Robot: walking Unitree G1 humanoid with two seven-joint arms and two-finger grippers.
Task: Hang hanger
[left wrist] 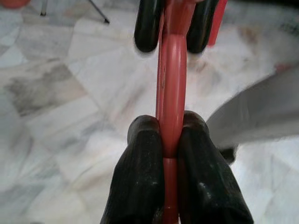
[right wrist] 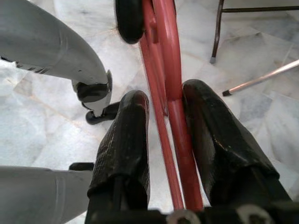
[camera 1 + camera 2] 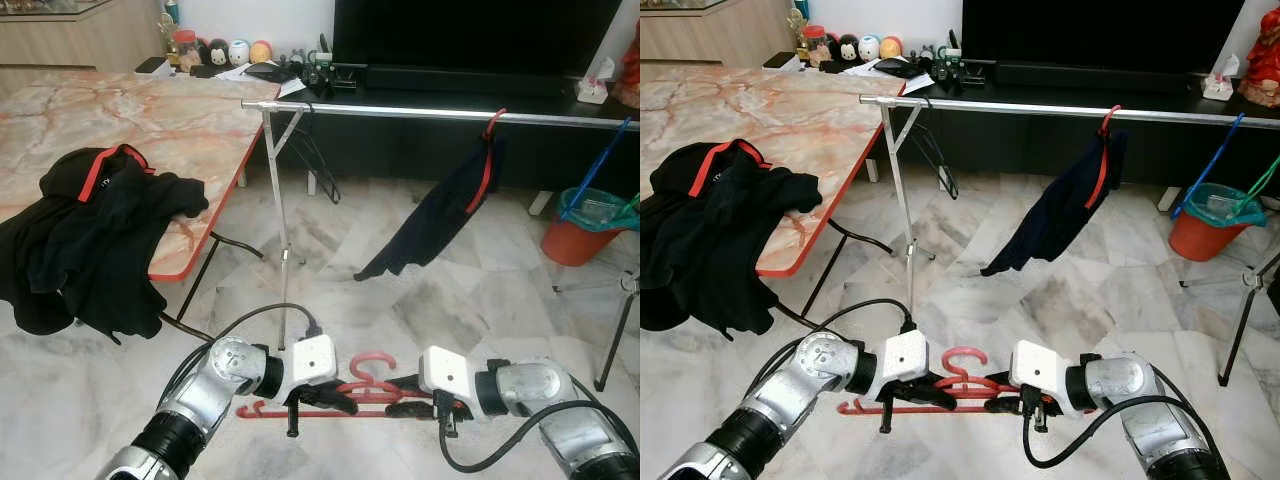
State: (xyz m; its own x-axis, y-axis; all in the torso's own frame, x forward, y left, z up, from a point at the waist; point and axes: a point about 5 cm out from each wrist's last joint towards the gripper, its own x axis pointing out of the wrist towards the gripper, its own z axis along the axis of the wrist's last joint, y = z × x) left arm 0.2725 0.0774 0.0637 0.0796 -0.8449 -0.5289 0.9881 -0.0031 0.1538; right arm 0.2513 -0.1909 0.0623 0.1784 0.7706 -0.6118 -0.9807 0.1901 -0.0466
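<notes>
A red plastic hanger [image 3: 365,389] is held low over the marble floor in front of me, hook up, by my left gripper alone. My left gripper [image 3: 338,400] is shut on it from the left; in the left wrist view its fingertips [image 1: 145,135] pinch the red bar [image 1: 170,70]. From the right, my right gripper [image 3: 405,396] is open around the hanger, with the red bars [image 2: 170,46] between its fingers [image 2: 133,121]. The metal clothes rail [image 3: 420,113] runs across the room well above and beyond the hanger.
A dark garment [image 3: 440,215] hangs from the rail on a red hanger, with empty black hangers [image 3: 315,160] near its left end. The rail's stand leg [image 3: 283,250] rises ahead. A marble table [image 3: 150,120] with black clothes [image 3: 90,230] is left; an orange bucket [image 3: 575,235] right.
</notes>
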